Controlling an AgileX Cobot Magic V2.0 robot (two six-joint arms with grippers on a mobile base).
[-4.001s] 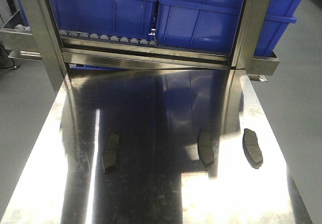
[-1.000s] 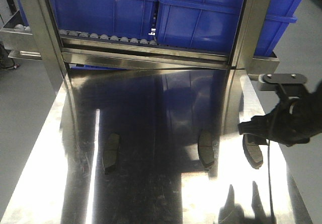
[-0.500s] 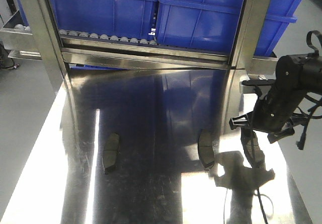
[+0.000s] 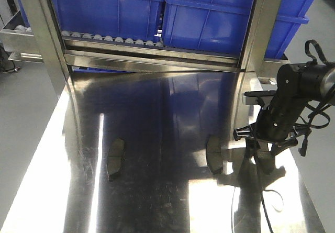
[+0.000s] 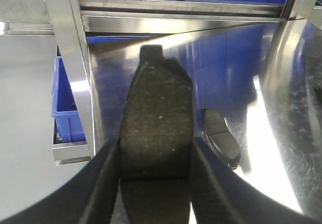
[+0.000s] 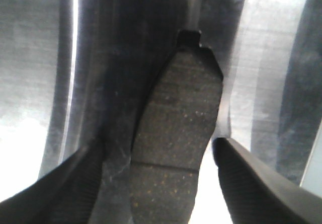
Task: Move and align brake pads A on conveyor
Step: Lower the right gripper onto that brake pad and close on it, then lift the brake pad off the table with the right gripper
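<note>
Right gripper (image 4: 260, 148) is hanging over the right side of the steel table (image 4: 157, 201) with its jaws spread wide. In the wrist view its fingers (image 6: 75, 183) are flanking the right pad (image 6: 176, 128) with a gap showing on both sides, so it is grasping nothing and the pad is lying flat on the table. Left gripper (image 5: 156, 151) is clamping a fourth pad (image 5: 157, 98) by its long edges near the table's left edge, tab end pointing toward the table's far end. Middle pad (image 4: 213, 154) and left pad (image 4: 116, 158) are lying loose on the table, well apart. Risks, as I judge them: the right pad is sitting nearer one finger than the other, so a close from here could nudge it sideways and spin it on the slick steel. The pad is thin and flat, and fingertips held too high could skate over it. The left grip is biting near the middle only, so the fourth pad could pivot during a carry. Hard to make out: the roller conveyor is showing only partly, under the blue bins, so alignment is not judgeable. The left arm is out of the front view. The fourth pad is lifted off the table. Glare is washing out the table's near end, and the right arm is covering most of the right pad from the front.
</note>
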